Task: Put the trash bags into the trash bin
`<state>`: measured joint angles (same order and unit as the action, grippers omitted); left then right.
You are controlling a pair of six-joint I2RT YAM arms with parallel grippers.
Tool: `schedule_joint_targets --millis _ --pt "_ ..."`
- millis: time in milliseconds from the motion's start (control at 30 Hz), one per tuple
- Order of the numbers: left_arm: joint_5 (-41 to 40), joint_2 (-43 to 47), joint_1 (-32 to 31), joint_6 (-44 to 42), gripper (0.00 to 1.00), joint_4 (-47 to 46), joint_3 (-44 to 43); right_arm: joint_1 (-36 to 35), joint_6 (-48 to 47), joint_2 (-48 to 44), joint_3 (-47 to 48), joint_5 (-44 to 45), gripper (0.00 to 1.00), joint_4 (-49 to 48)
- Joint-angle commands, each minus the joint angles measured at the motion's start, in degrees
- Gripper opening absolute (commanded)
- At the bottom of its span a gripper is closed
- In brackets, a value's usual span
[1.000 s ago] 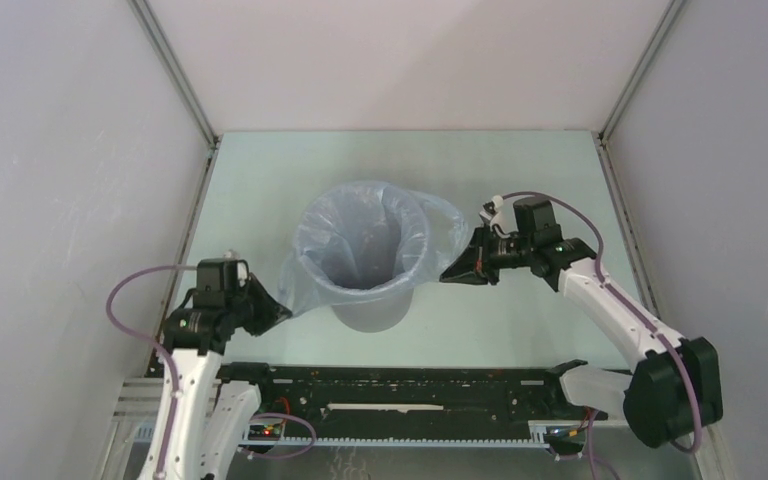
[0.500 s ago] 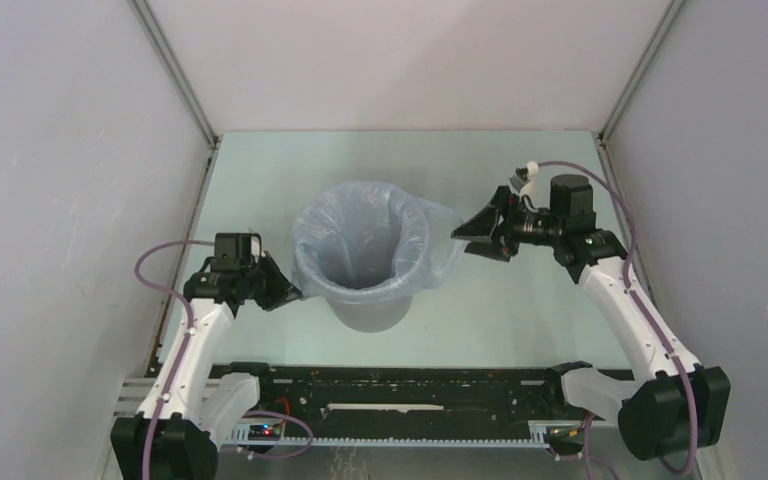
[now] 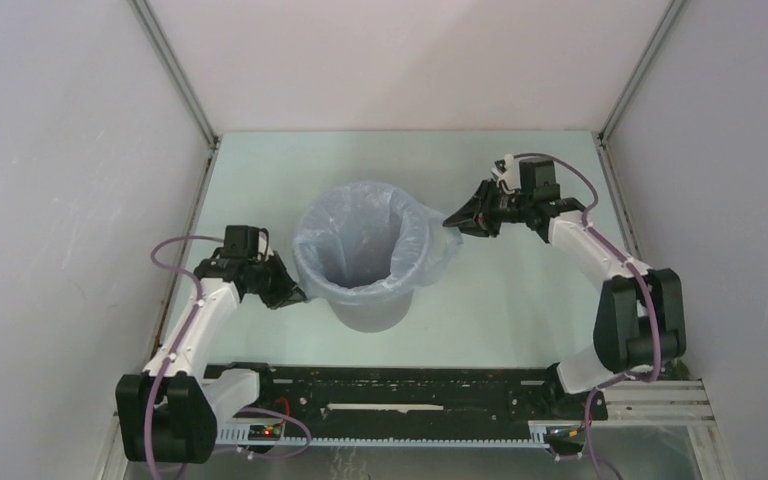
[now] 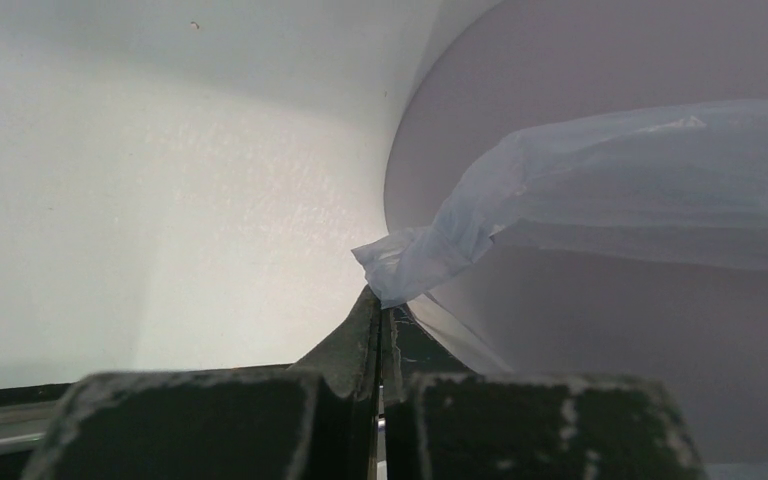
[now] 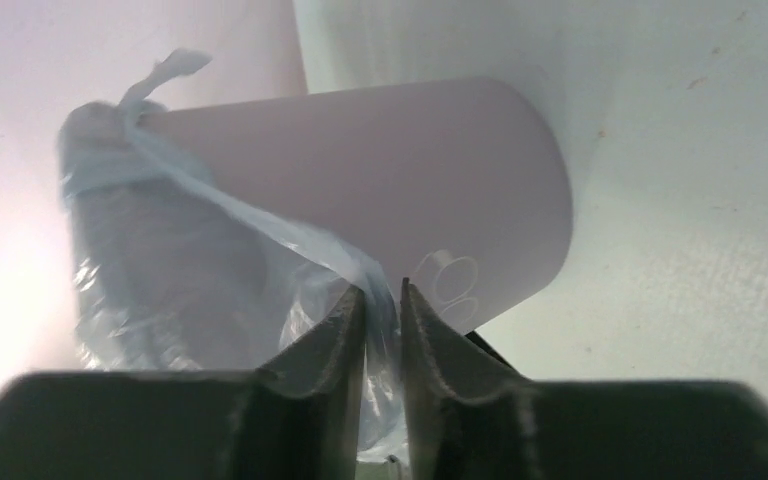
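Observation:
The round grey trash bin (image 3: 369, 310) stands upright mid-table. The pale-blue trash bag (image 3: 362, 240) lines it, its mouth folded over the rim and hanging outside. My left gripper (image 3: 295, 297) is shut on the bag's left edge, low beside the bin; the left wrist view shows a crumpled tip of film (image 4: 405, 268) pinched at the fingertips (image 4: 368, 315) against the bin wall (image 4: 600, 340). My right gripper (image 3: 455, 222) is closing on the bag's right flap; in the right wrist view the film (image 5: 380, 295) runs between the narrowly parted fingers, with the bin (image 5: 410, 180) behind.
White enclosure walls stand on the left, right and back, with metal corner posts (image 3: 175, 70). The black rail (image 3: 410, 385) with the arm bases runs along the near edge. The pale green tabletop (image 3: 520, 310) surrounds the bin.
Both grippers moved closer to the bin at the bag edges; the left went right and down along the bin's side, the right went farther back. The bag's overhang sits tighter on the rim.

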<state>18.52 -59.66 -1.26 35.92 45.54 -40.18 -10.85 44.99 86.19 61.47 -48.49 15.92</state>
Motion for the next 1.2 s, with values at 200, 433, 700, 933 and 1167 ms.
schedule_joint_targets --millis 200,433,700,933,1167 --pt "3.4 -3.0 -0.2 -1.7 0.00 -5.5 1.4 -2.5 2.7 12.7 2.4 2.0 0.12 -8.9" --pt "5.1 -2.8 -0.6 -0.1 0.00 -7.6 3.0 -6.5 3.8 15.9 2.9 4.6 0.15 -7.6" --pt "8.6 -3.6 -0.7 3.2 0.00 -10.7 2.8 -0.8 -13.0 9.0 17.2 17.3 0.58 29.2" --pt "9.7 -3.9 -0.8 3.6 0.02 -10.7 3.5 1.7 -23.0 3.9 34.7 29.7 0.68 47.9" --pt "8.7 -0.1 -1.1 5.1 0.03 -11.6 5.5 -14.0 -23.8 4.3 52.9 37.3 0.77 49.5"
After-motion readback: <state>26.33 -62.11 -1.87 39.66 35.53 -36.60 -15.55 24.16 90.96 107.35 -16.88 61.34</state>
